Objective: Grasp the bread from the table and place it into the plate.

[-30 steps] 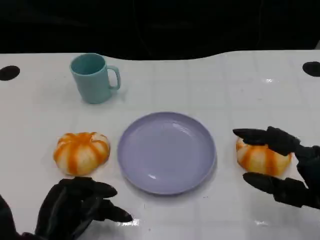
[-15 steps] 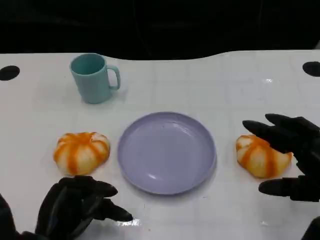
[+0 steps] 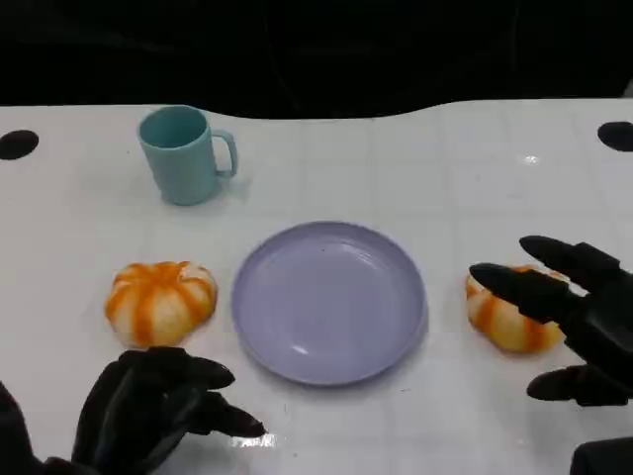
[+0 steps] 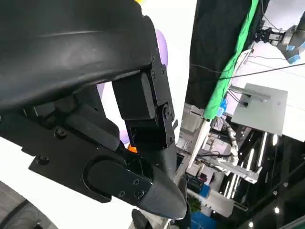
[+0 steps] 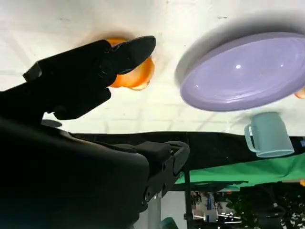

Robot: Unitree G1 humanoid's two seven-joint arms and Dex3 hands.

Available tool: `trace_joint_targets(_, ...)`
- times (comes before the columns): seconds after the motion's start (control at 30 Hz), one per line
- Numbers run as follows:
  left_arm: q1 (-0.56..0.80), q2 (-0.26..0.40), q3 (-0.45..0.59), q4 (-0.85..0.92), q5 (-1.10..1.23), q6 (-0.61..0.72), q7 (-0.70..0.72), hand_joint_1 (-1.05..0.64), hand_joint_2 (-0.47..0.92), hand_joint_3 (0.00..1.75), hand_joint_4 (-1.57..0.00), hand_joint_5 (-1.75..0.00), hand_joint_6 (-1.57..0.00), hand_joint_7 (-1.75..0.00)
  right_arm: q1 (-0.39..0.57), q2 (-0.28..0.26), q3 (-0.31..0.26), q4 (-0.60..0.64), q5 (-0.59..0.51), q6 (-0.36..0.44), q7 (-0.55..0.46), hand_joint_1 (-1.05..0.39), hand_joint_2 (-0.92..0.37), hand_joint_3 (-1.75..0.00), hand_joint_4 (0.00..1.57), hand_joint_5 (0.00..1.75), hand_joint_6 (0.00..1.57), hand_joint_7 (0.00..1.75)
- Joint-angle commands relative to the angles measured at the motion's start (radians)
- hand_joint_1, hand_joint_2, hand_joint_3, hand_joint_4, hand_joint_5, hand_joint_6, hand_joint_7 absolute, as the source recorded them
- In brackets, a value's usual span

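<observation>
Two orange-striped bread rolls lie on the white table, one on either side of a lilac plate (image 3: pixel 329 302). The right bread (image 3: pixel 506 317) sits just right of the plate, and my right hand (image 3: pixel 572 322) hovers at it with fingers spread, the upper fingers (image 3: pixel 519 285) over its top and the thumb apart on the near side. In the right wrist view those fingers (image 5: pixel 95 71) cover part of that bread (image 5: pixel 136 76) beside the plate (image 5: pixel 243 71). The left bread (image 3: pixel 160 302) lies untouched. My left hand (image 3: pixel 153 411) rests near the front edge in front of it, holding nothing.
A teal mug (image 3: pixel 186 153) stands at the back left, well away from both hands; it appears in the right wrist view too (image 5: pixel 267 136). Black holes mark the table's far corners (image 3: pixel 18 144). The table's back edge meets a dark backdrop.
My right hand has shifted slightly, and its upper fingers have dropped onto the top of the right bread. The bread, plate and left hand have stayed put.
</observation>
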Motion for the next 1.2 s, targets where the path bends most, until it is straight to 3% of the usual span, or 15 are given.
trace_joint_targets(0.03, 0.009, 0.009, 0.009, -0.013, -0.008, 0.016, 0.012, -0.99, 0.79, 0.0, -1.57, -0.21, -1.56, 0.0, -0.047, -0.028, 0.038, 0.056, -0.044, 0.029, -0.017, -0.38, -0.76, -0.01, 0.0, 0.23, 0.23, 0.01)
trace_joint_targets(0.53, 0.013, 0.008, 0.009, -0.022, -0.002, 0.014, 0.014, -0.99, 0.8, 0.0, -1.57, -0.22, -1.56, 0.0, -0.213, -0.047, 0.174, 0.29, -0.101, 0.056, -0.051, -0.4, -0.79, 0.0, 0.06, 0.27, 0.25, 0.01)
trace_joint_targets(0.9, 0.019, 0.009, 0.006, -0.034, 0.002, 0.017, 0.016, -0.98, 0.8, 0.0, -1.57, -0.22, -1.55, 0.0, -0.301, -0.034, 0.267, 0.382, -0.115, 0.094, -0.018, -0.33, -0.78, 0.0, 0.15, 0.17, 0.29, 0.01)
trace_joint_targets(1.2, 0.02, 0.006, 0.004, -0.033, 0.001, 0.013, 0.012, -0.99, 0.81, 0.0, -1.57, -0.22, -1.56, 0.0, -0.381, 0.006, 0.327, 0.486, -0.113, 0.113, -0.045, -0.27, -0.78, 0.0, 0.25, 0.15, 0.34, 0.02)
